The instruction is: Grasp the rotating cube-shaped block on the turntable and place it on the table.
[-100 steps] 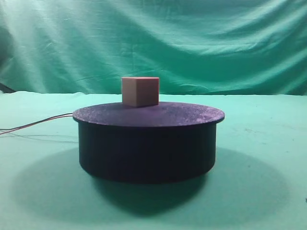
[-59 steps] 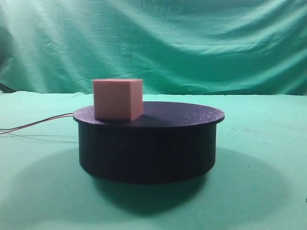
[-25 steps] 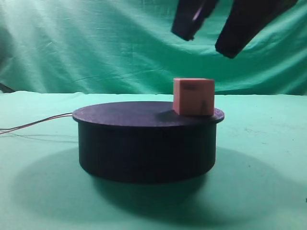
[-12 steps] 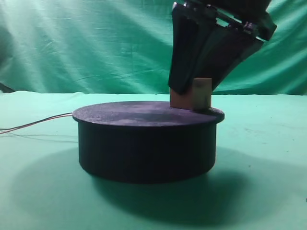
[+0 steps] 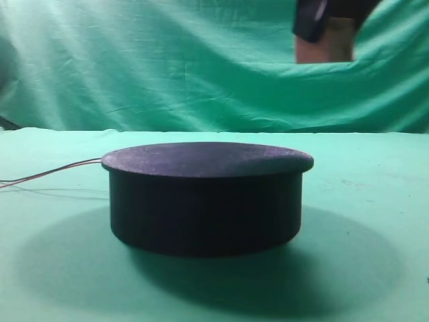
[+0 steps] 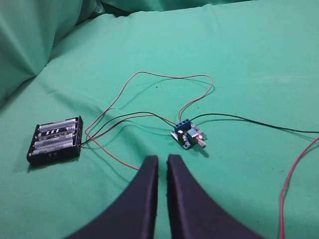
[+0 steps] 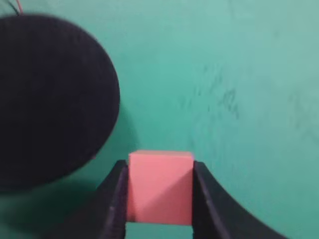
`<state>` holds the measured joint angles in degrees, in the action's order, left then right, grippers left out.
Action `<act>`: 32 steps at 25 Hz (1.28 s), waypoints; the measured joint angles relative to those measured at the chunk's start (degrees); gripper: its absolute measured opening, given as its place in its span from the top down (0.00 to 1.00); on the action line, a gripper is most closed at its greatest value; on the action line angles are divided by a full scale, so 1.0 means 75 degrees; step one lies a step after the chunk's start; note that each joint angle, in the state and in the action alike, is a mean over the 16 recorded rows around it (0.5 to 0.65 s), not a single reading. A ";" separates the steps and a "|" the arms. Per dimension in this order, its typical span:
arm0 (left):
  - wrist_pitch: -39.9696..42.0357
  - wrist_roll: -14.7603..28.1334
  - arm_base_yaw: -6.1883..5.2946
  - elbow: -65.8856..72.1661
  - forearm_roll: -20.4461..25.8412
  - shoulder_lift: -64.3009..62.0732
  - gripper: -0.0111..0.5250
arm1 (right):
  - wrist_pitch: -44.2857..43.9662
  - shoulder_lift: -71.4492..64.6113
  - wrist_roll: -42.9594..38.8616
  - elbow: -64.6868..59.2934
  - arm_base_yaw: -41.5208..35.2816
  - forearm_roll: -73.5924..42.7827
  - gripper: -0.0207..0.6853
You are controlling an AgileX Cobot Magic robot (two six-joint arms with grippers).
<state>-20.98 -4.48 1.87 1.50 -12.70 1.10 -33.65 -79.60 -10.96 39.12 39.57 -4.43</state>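
My right gripper (image 7: 159,186) is shut on the salmon-pink cube-shaped block (image 7: 159,186) and holds it high above the green table (image 7: 239,74), to the right of the turntable (image 7: 50,99). In the exterior high view the block (image 5: 325,48) shows at the top edge between the black fingers (image 5: 310,20), above the right rim of the bare black turntable (image 5: 204,194). My left gripper (image 6: 162,162) is shut and empty over the green cloth (image 6: 259,59), away from the turntable.
In the left wrist view a black battery holder (image 6: 55,141), a small blue circuit board (image 6: 188,135) and red and black wires (image 6: 149,99) lie on the cloth. Thin wires (image 5: 47,176) trail left from the turntable. A wrinkled green backdrop (image 5: 167,60) hangs behind.
The block rode round the disc from back to left to right. My right gripper came down, closed on it at the right rim and has lifted it up and right, off the disc.
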 joint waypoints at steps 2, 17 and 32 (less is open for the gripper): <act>0.0000 0.0000 0.0000 0.0000 0.0000 0.0000 0.98 | 0.0214 -0.0051 -0.0171 -0.0307 0.0000 0.0018 0.56; 0.0000 0.0000 0.0000 0.0000 0.0000 0.0000 0.98 | -0.1054 0.1635 -0.0879 -0.0049 0.0000 0.0017 0.58; 0.0000 0.0000 0.0000 0.0000 0.0000 0.0000 0.98 | -0.2040 0.3556 -0.0825 0.0176 -0.0001 -0.0329 0.97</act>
<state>-20.98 -4.48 1.87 1.50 -12.70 1.10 -48.94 -52.93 -17.14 40.44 39.57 -6.90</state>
